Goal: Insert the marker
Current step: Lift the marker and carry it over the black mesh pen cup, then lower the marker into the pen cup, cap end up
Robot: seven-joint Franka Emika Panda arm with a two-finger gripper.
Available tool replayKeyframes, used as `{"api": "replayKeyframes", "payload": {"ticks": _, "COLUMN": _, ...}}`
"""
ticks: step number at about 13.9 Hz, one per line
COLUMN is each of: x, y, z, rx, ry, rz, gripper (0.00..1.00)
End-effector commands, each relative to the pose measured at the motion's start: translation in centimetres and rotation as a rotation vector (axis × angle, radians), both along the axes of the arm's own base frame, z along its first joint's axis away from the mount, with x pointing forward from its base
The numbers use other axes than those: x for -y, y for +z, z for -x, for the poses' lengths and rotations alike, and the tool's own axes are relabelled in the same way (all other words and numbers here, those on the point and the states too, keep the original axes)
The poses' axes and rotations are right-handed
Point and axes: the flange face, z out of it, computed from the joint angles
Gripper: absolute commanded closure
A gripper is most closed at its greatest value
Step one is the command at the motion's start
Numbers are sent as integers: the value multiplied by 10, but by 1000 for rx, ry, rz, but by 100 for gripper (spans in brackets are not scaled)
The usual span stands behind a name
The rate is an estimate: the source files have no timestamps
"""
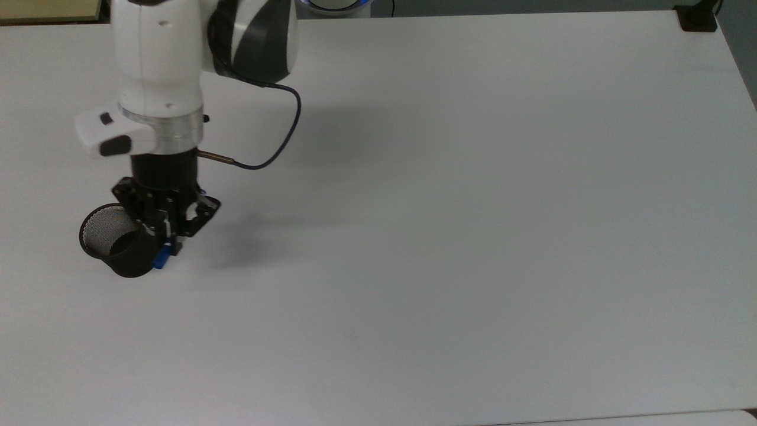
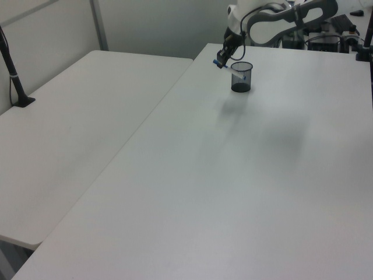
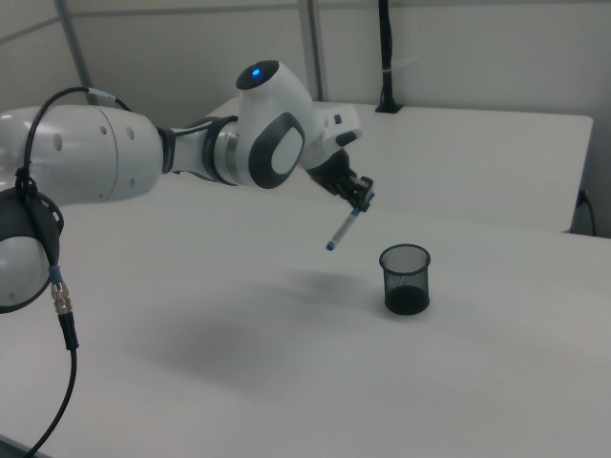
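Note:
The marker point(image 3: 342, 229), white with blue ends, hangs tilted in the air with my gripper point(image 3: 361, 201) shut on its upper end. In the right view its lower tip sits left of the black mesh cup point(image 3: 406, 279), a little above rim height. The top view shows my gripper point(image 1: 167, 232) over the cup's point(image 1: 109, 234) right edge, with the marker's blue end point(image 1: 159, 258) poking out below the fingers. In the left view the marker point(image 2: 230, 68) slants from my gripper point(image 2: 222, 58) towards the cup point(image 2: 241, 81).
The cup stands upright on a wide white table point(image 1: 473, 236). A black clamp point(image 1: 698, 18) sits at the top view's far right corner. A second table point(image 2: 70, 128) with a black post point(image 2: 11, 64) lies at the left view's left.

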Motion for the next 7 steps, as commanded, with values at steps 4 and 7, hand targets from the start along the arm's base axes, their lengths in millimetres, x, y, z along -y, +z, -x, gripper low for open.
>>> {"api": "replayKeyframes", "payload": {"ticks": 4, "x": 65, "y": 14, "z": 10, "rx": 239, "ry": -159, "rz": 21, "gripper": 83}}
{"api": "replayKeyframes", "payload": {"ticks": 7, "x": 95, "y": 12, "z": 18, "rx": 258, "ry": -204, "rz": 27, "gripper": 83}}
